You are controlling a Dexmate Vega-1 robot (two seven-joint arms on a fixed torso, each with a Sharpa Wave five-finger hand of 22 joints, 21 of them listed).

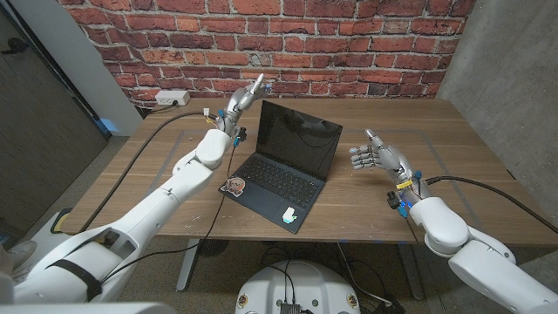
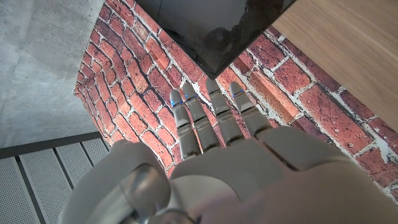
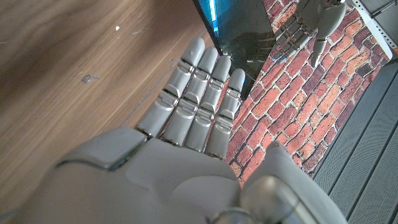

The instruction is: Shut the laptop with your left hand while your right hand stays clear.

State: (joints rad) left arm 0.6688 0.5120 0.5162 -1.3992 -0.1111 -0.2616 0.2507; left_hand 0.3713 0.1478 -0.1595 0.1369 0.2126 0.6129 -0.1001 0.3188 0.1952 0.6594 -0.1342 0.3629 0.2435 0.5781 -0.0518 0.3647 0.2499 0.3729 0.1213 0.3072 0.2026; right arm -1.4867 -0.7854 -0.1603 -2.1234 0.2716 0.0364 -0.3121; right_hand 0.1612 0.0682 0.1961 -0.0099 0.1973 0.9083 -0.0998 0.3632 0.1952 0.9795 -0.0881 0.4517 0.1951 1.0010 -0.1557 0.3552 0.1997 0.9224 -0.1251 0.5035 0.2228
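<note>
A black laptop [image 1: 281, 166] stands open on the wooden table [image 1: 366, 214], its dark screen [image 1: 299, 135] upright and stickers on its palm rest. My left hand [image 1: 244, 98] hovers open, fingers straight, just behind the screen's top left corner, not touching it. In the left wrist view my left hand [image 2: 211, 143] reaches toward the lid's corner [image 2: 217, 37]. My right hand [image 1: 379, 157] is open above the table to the right of the laptop, well apart from it. The right wrist view has my right hand [image 3: 193, 130] with the laptop screen [image 3: 239, 28] beyond its fingertips.
A brick wall [image 1: 349, 44] runs behind the table. A white power strip [image 1: 172, 98] lies at the table's back left, and a black cable [image 1: 139, 153] crosses the left side. Another cable [image 1: 479, 185] trails from my right wrist.
</note>
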